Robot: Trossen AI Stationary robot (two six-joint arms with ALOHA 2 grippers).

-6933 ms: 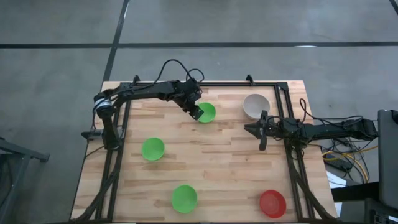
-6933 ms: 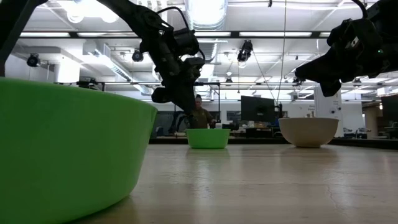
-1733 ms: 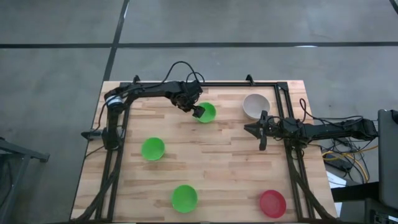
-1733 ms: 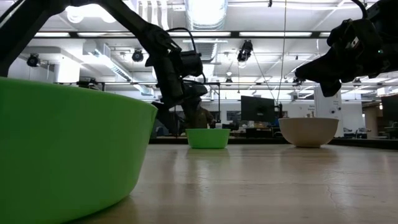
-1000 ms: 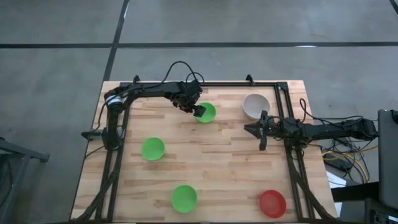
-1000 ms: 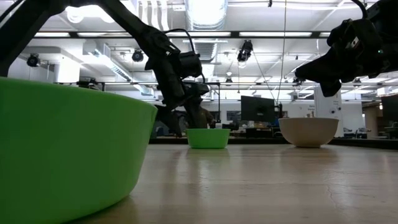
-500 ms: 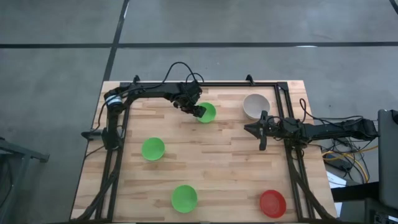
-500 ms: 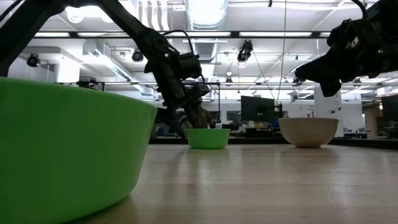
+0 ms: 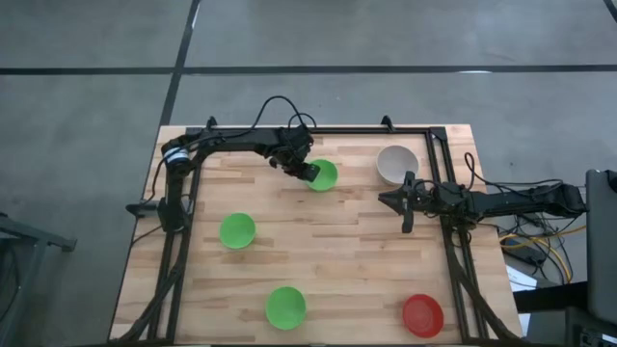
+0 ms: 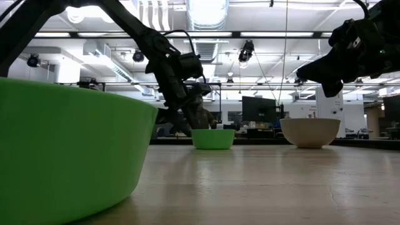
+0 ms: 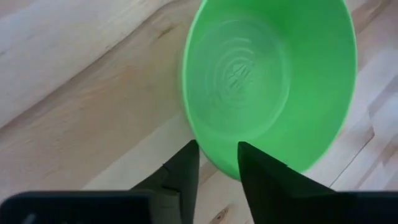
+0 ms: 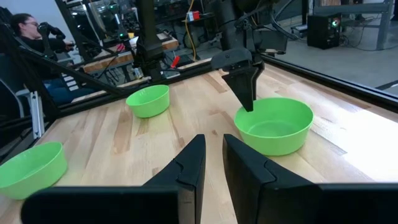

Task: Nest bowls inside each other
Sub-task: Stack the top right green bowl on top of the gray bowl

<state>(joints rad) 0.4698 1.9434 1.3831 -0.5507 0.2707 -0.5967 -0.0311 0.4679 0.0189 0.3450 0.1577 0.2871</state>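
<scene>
The rim of a green bowl (image 9: pixel 322 174) (at twelve o'clock on the tabletop (image 9: pixel 337 260)) is straddled by the left end effector (image 9: pixel 307 173). The right end effector (image 9: pixel 404 204) is held nearly closed and empty at three o'clock.

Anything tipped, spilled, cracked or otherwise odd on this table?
Nothing stands out. All five bowls sit upright and apart on the table; the left gripper straddles the far green bowl's rim.

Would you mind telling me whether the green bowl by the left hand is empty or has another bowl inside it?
Empty. The left wrist view shows the green bowl's bare inside, with the left hand straddling its rim.
</scene>
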